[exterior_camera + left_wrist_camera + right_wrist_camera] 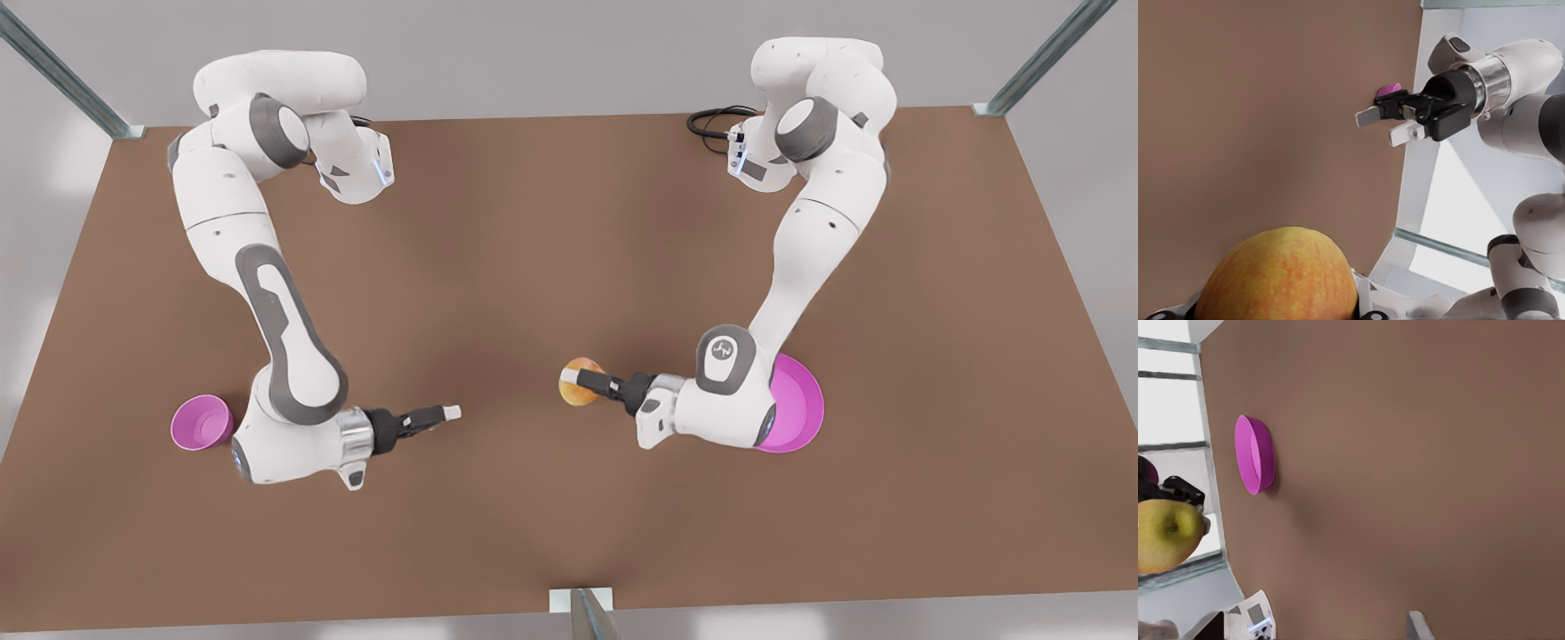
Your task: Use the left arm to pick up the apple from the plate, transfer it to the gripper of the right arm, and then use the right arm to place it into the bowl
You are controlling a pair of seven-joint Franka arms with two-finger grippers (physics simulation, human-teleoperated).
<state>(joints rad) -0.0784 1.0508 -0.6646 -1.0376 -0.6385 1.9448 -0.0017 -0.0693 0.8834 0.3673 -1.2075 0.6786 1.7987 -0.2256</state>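
**Jaws facing across a gap, apple between them**

Left jaws (594, 384) clamped on the apple (580, 382), slim black fingers (603, 385) pinching it from the sides, fruit lifted clear of the tabletop (569, 222) and held out toward the front view's left. Seen in the left wrist view as a yellow-orange dome (1278, 275) right at the camera's foot. Off the plate (800, 404) altogether, which lies behind that arm's wrist, half hidden by it.

Right jaws (440, 414) parted and holding nothing, pale pads (1368, 117) spread with a clear slot between them, claw levelled and aimed toward the apple. Well apart from it as yet; open tabletop between the two.

Key relation, as a judgement: apple straight ahead of the right jaws along their pointing line, slightly higher in the front view, so a mostly straight closing run with a small sideways correction. Roundish fruit, no long axis to speak of; free flanks needed, crosswise to the left fingers.

Bowl (201, 423) just behind the right arm's wrist, upright on the tabletop, near at hand for the drop afterwards.
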